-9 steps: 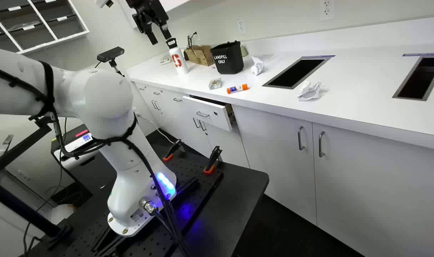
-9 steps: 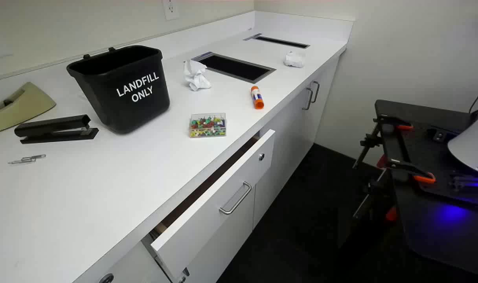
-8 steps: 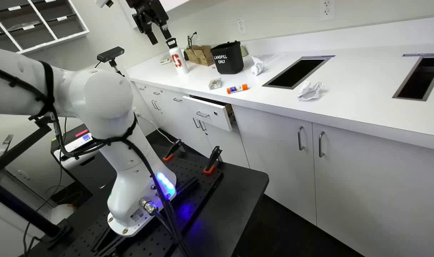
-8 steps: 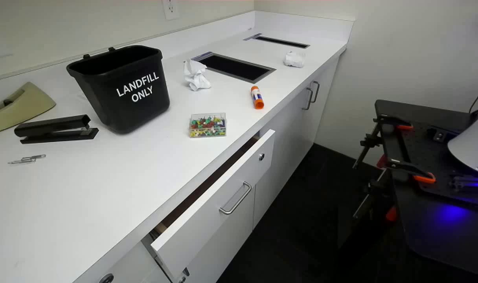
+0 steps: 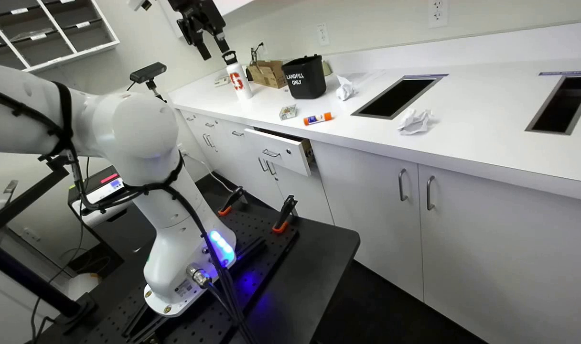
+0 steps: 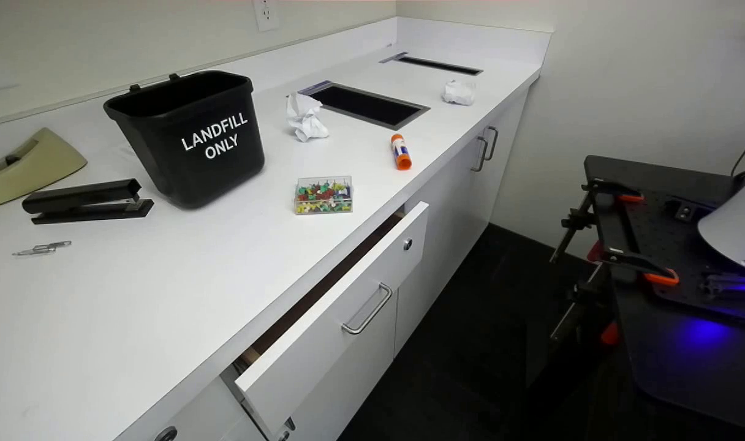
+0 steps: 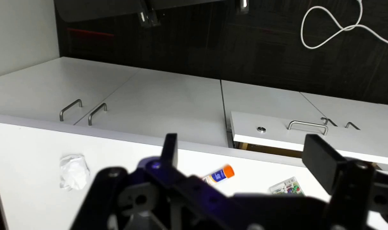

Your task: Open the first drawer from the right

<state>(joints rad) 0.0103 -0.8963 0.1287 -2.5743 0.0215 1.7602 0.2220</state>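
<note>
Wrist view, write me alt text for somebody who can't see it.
A white-fronted drawer stands partly open beyond the edge of a white counter, with an open, empty gripper in the foreground. On the counter lie a glue stick, a clear box of pushpins and crumpled paper.

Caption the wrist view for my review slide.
Open black two-fingered gripper, and a flat-fronted white drawer with silver bar handle, partway out beneath a white countertop.

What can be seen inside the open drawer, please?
In the drawer, a strip of dark interior and some light wood show; the countertop covers the back part, so anything there cannot be seen.
</note>
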